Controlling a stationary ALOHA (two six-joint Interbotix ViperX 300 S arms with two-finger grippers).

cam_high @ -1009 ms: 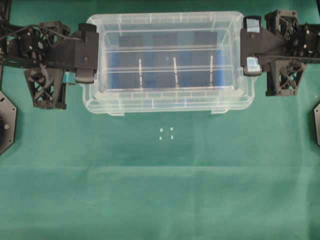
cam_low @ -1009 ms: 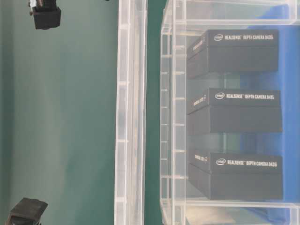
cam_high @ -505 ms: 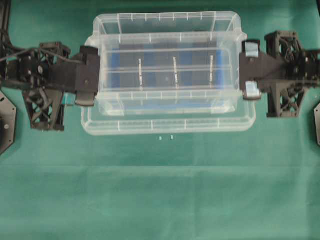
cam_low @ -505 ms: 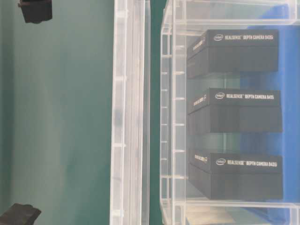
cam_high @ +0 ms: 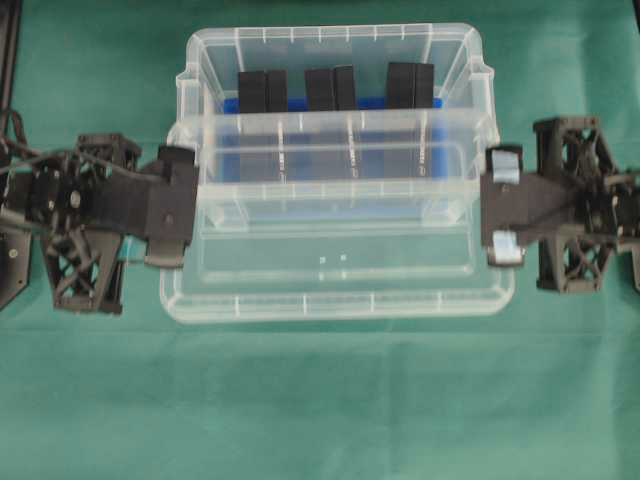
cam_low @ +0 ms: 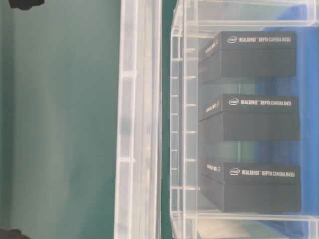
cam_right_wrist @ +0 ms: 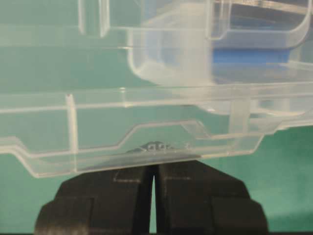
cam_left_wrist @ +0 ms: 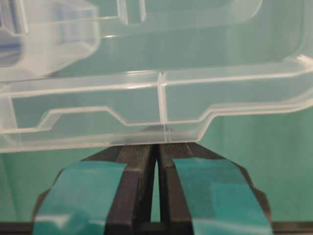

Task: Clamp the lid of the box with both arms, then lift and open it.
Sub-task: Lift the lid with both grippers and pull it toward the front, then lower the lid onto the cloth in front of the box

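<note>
Green cloth (cam_high: 320, 400) ran under everything. Between the two grippers hung the lid (cam_high: 337, 280), which had slid partly clear of the box (cam_high: 330, 50) compared with a second earlier, so the three black blocks (cam_high: 335, 88) sat partly uncovered and the opening looked half done. Left gripper (cam_left_wrist: 157, 147) and right gripper (cam_right_wrist: 152, 169) were each shut tight against a lid end tab. Table-level view cropped both arms, and the lid's height was hard to judge.

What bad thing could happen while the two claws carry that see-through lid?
1. Each claw, the left claw and the right claw, is shut and only touches a thin edge tab of the lid, so it might slip out and drop.
2. The lid still hangs partly over the box. If it fell or dipped, it could hit the rim or the three black blocks.
</note>
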